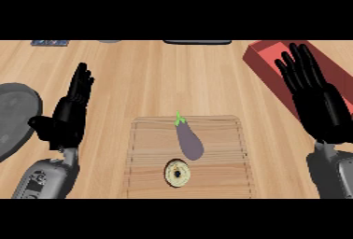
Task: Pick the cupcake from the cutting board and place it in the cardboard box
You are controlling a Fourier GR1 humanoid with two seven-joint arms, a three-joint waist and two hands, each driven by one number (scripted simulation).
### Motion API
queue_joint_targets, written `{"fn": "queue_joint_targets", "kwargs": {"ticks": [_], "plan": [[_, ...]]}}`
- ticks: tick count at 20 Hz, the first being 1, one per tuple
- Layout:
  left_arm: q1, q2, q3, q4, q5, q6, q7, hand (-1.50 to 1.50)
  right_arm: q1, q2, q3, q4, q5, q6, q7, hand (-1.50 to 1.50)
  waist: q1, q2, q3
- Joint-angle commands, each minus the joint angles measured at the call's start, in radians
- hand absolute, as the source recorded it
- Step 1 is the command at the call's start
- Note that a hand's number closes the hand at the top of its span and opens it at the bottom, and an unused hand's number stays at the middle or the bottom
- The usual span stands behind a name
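Observation:
A small round cupcake (pixel 178 173) with a pale rim and dark centre sits near the front of the wooden cutting board (pixel 221 179). A purple eggplant (pixel 189 140) with a green stem lies just behind it on the same board. The red-brown box (pixel 265 63) stands at the far right of the counter. My right hand (pixel 318 100) is open, fingers straight and pointing away, over the box's near part. At the left of the board my left hand (pixel 67 116) is open too, fingers up. Neither hand touches the cupcake.
A dark grey round plate (pixel 12 116) lies at the left edge, beside my left hand. Along the far edge of the counter sit a dark flat object (pixel 196 42) and a small patterned item (pixel 50 43).

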Motion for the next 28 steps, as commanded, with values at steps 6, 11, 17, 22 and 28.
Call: {"fn": "queue_joint_targets", "kwargs": {"ticks": [6, 11, 17, 22, 28], "plan": [[0.181, 0.029, 0.08, 0.143, 0.018, 0.014, -0.006, 0.0, 0.153, 0.049, 0.276, -0.255, 0.461, -0.269, 0.089, 1.5, 0.001, -0.009, 0.029], [0.198, 0.007, 0.086, 0.18, 0.04, 0.004, -0.024, 0.0, 0.324, 0.001, 0.315, -0.235, 0.795, -0.455, 0.157, -1.5, -0.028, -0.007, 0.031], [0.18, 0.029, 0.113, 0.211, 0.07, -0.049, -0.031, 0.0, 0.503, -0.036, 0.511, -0.45, 1.186, -0.484, 0.332, -1.5, -0.02, -0.006, 0.031], [0.183, -0.025, 0.072, 0.229, 0.025, -0.011, -0.058, 0.0, 0.536, -0.06, 0.585, -0.655, 1.335, -0.226, 0.644, -1.5, -0.008, -0.002, 0.03], [0.16, -0.043, 0.064, 0.247, 0.022, -0.027, -0.063, 0.0, 0.401, 0.063, 0.747, -0.689, 1.422, 0.085, 0.932, -1.5, 0.02, 0.004, 0.032]]}}
